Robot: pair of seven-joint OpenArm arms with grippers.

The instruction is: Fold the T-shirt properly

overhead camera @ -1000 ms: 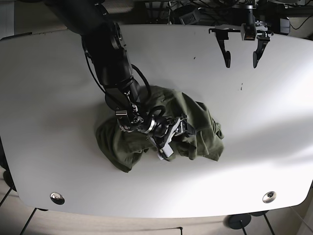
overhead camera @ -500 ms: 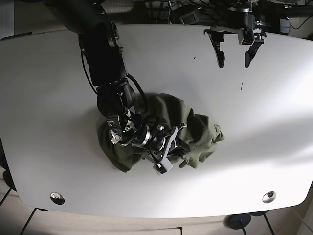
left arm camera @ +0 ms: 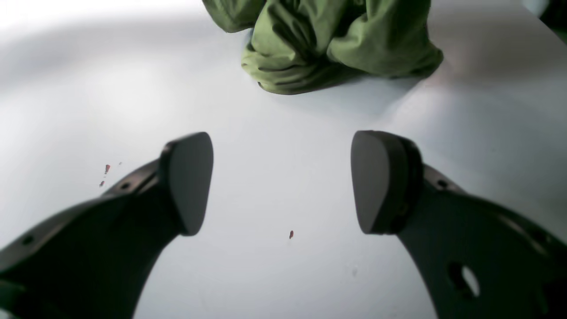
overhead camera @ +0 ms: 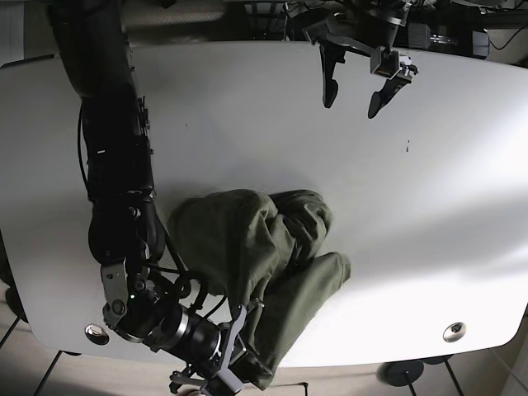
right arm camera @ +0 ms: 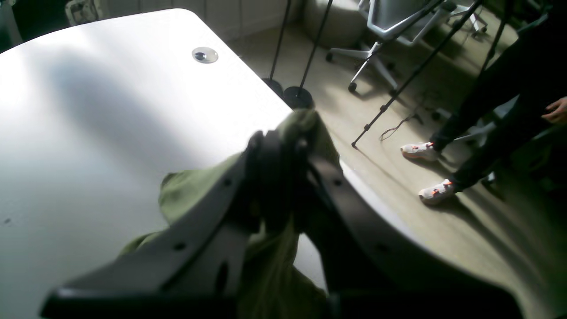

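Observation:
The olive-green T-shirt (overhead camera: 247,247) lies crumpled on the white table (overhead camera: 429,214), stretched toward the front edge. My right gripper (overhead camera: 246,360) is at the front edge and is shut on a bunch of the shirt's cloth. In the right wrist view the closed fingers (right arm camera: 277,155) pinch the green fabric (right arm camera: 195,190) above the table corner. My left gripper (overhead camera: 352,95) hovers open and empty over the far side of the table. In the left wrist view, the left gripper (left arm camera: 283,181) has wide-apart pads, and the shirt (left arm camera: 328,44) lies well beyond them.
Metal grommets sit in the table's front corners (overhead camera: 96,333) (overhead camera: 454,332). Small dark specks mark the tabletop (left arm camera: 291,234). Beyond the table edge are tripod stands (right arm camera: 297,95), an office chair (right arm camera: 385,26) and a standing person's legs (right arm camera: 478,115).
My right gripper has pulled its hold on the shirt toward the table's front edge, dragging and stretching the cloth. My left gripper has shifted toward the middle of the far side, still open.

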